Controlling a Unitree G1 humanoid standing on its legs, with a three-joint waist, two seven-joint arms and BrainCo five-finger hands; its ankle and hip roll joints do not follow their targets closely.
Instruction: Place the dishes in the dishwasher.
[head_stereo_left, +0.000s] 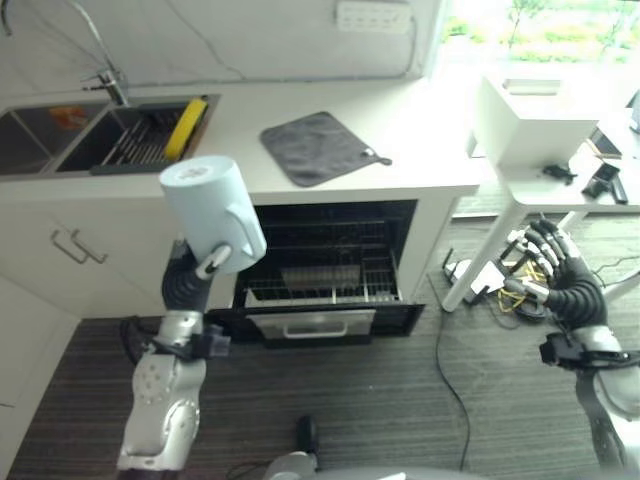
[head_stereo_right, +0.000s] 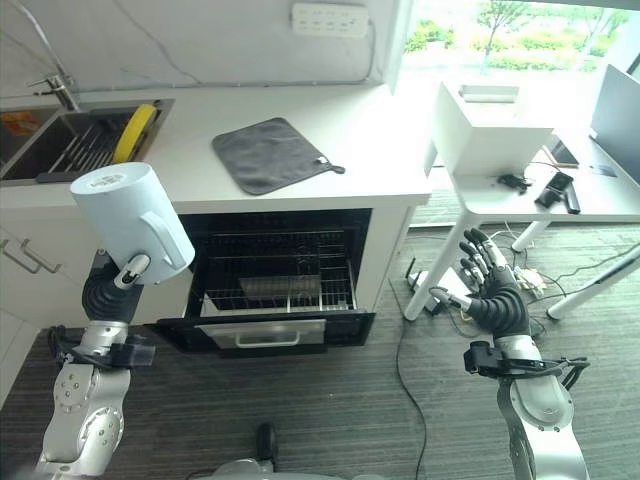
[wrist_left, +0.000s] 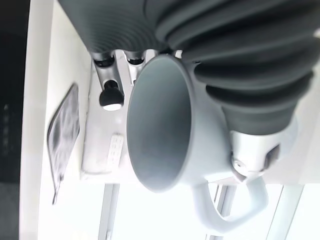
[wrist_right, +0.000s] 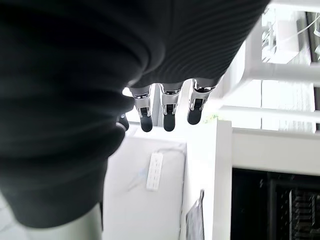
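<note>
Mug (head_stereo_left: 212, 211) in raised left robot hand (head_stereo_left: 186, 280)

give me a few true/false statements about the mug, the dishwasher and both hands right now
1. The left hand holds a pale blue ceramic mug. True.
2. The mug sits upright on the white countertop. False: it is held in the air, bottom up, in front of the counter.
3. The black dishwasher under the counter is closed. False: it is open and its wire rack shows.
4. The right hand holds nothing, fingers relaxed. True.
5. A dark grey cloth mat lies in the sink. False: it lies on the countertop.
</note>
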